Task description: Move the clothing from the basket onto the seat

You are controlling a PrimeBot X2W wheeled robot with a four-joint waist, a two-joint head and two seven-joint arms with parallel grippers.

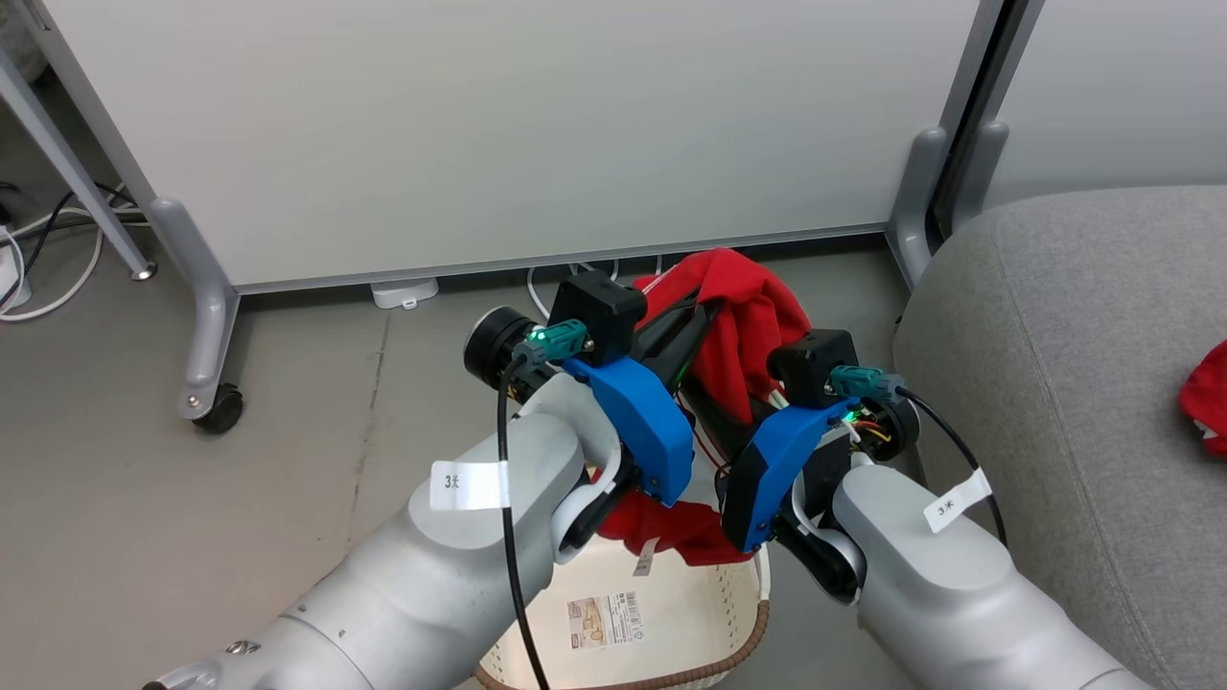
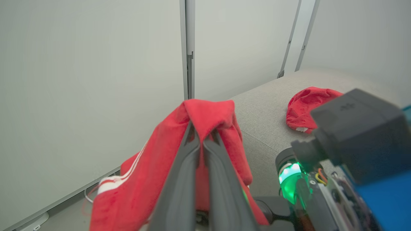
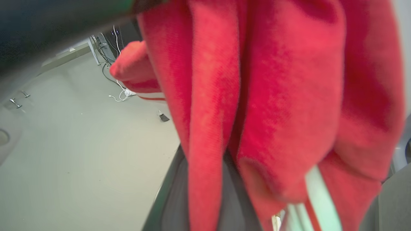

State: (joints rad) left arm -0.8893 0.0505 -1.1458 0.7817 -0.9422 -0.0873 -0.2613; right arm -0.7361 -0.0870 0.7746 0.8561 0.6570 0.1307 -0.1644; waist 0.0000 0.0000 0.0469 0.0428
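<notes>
Hanging pinched between left fingers (image 2: 179,187), striped garment (image 2: 207,115)

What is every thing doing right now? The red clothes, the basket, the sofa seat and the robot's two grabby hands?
The striped red garment, hanging in the air above the basket, pinched by both grippers.
The plain red garment, lying crumpled on the seat.
The basket, upright on the floor, labelled bottom showing.
The seat, one garment on it.
The left gripper, shut on the striped red garment.
The right gripper, shut on the striped red garment.
</notes>
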